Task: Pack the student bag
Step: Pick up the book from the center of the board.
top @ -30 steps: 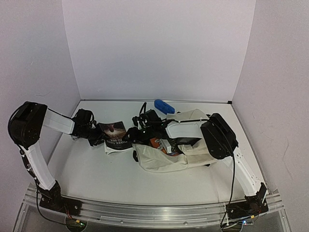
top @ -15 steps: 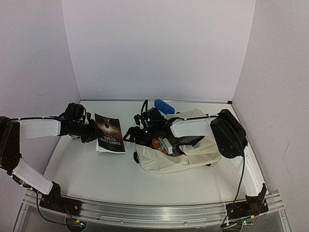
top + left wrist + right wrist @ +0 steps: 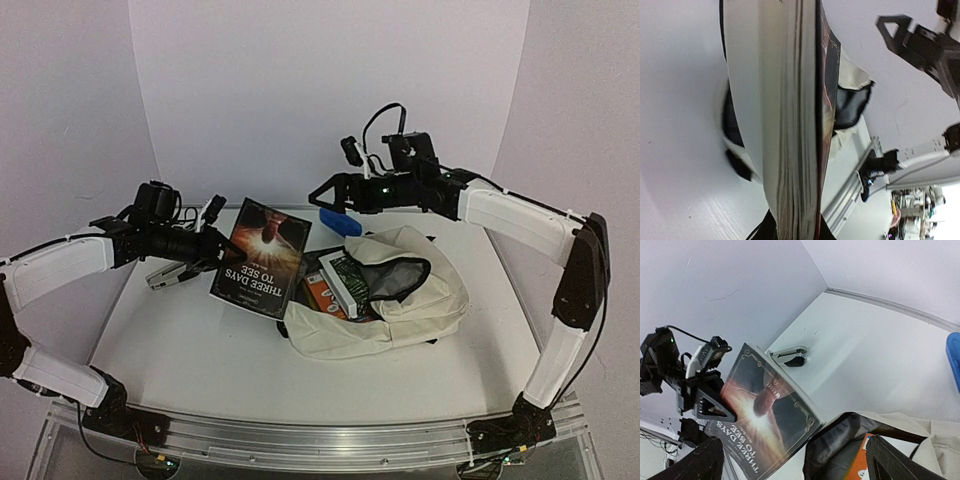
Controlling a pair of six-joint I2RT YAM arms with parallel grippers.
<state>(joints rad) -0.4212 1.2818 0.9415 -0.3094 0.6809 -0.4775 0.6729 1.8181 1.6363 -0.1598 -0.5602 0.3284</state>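
The student bag [image 3: 400, 315] is a cream backpack lying on the table with its mouth open, showing dark grey lining [image 3: 392, 277]. An orange book [image 3: 322, 293] and a green packet [image 3: 346, 274] sit in the mouth. My left gripper [image 3: 216, 249] is shut on a dark book titled "Three Days to See" [image 3: 259, 258] and holds it tilted in the air just left of the bag mouth. In the left wrist view the jaws [image 3: 792, 227] clamp the book's page edge [image 3: 790, 115]. My right gripper [image 3: 326, 195] is open and empty, raised high above the bag. The right wrist view [image 3: 795, 455] looks down on the book [image 3: 765, 415] and the lining [image 3: 840, 440].
A silver and black stapler [image 3: 168, 275] lies on the table under the left arm and also shows in the right wrist view [image 3: 790, 355]. A blue object [image 3: 340, 220] lies behind the bag near the back wall. White walls close in the back and both sides.
The left gripper has lifted the book off the table and swung it right, toward the bag. The right gripper has left the bag mouth and risen high; the mouth stays open.
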